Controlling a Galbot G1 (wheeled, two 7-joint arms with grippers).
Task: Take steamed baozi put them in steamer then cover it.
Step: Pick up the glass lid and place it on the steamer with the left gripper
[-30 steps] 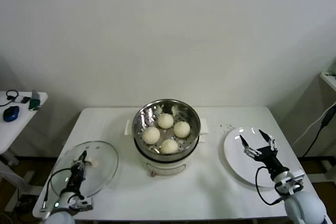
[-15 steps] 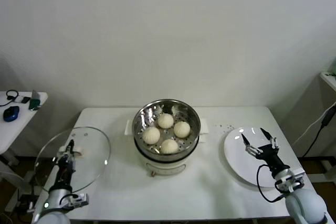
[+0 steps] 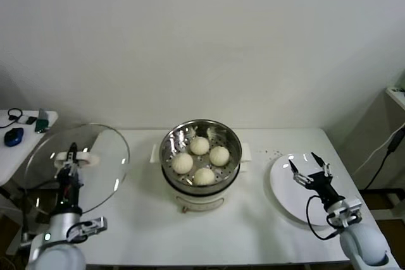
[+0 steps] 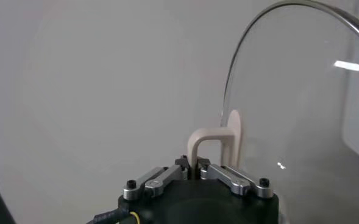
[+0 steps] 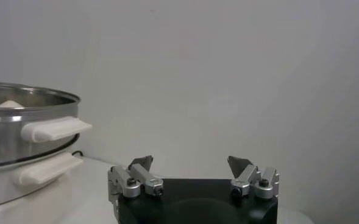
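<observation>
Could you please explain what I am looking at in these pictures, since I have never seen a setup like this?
This is a two-armed robot at a white table. One picture looks down from its head; the other two come from cameras on its wrists. In the middle stands a steamer holding four steamed baozi. The left claw is shut on the handle of a glass lid, lifted off the table and tilted; its wrist camera shows that grip closely. The right claw hangs open and empty over a white plate.

Steamer in the middle, stuff either side

Four baozi (image 3: 201, 160) sit in the steamer (image 3: 200, 164); lid (image 3: 76, 169) is up off the table (image 3: 253, 219) on the left, plate (image 3: 288, 191) on the right.
</observation>
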